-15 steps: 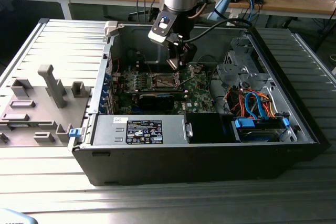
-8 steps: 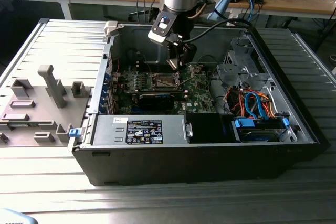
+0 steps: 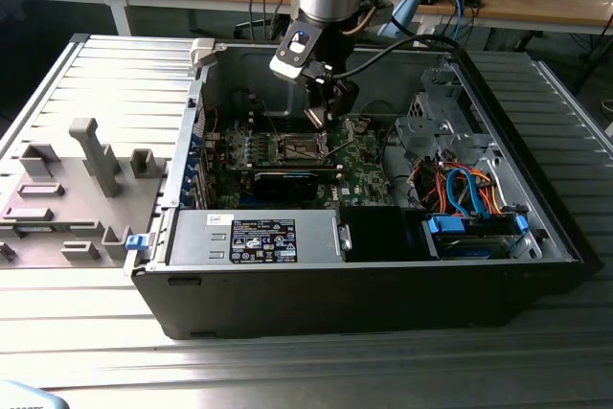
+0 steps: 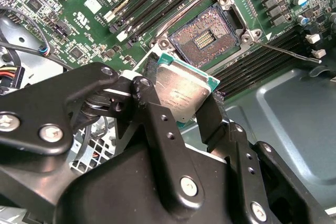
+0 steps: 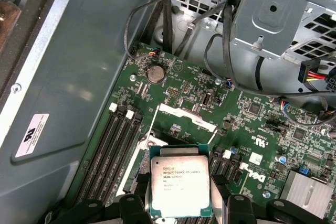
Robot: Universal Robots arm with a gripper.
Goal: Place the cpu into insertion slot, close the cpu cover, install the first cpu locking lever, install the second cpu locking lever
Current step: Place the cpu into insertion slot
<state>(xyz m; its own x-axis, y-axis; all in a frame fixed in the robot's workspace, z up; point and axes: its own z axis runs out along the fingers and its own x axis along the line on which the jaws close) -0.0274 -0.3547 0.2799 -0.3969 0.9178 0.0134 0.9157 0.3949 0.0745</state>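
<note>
My gripper (image 3: 326,117) hangs inside the open computer case, just above the green motherboard (image 3: 369,174). It is shut on the cpu (image 4: 185,90), a flat square chip with a silvery top and a green edge, pinched by two opposite sides. In the first wrist view the cpu (image 5: 180,182) sits between the black fingers (image 5: 237,206). The insertion slot (image 4: 206,36) lies uncovered a short way beyond the chip, dark centre and metal rim showing. A thin locking lever (image 4: 291,53) sticks out beside it. A silvery frame piece, probably the cpu cover (image 5: 185,115), stands raised behind the socket.
Black memory slots (image 5: 113,145) flank the socket on both sides. A power supply (image 3: 254,237) fills the case front; a drive cage with orange and blue cables (image 3: 469,193) is at the exterior view's right. A grey fixture tray (image 3: 67,189) lies outside the case.
</note>
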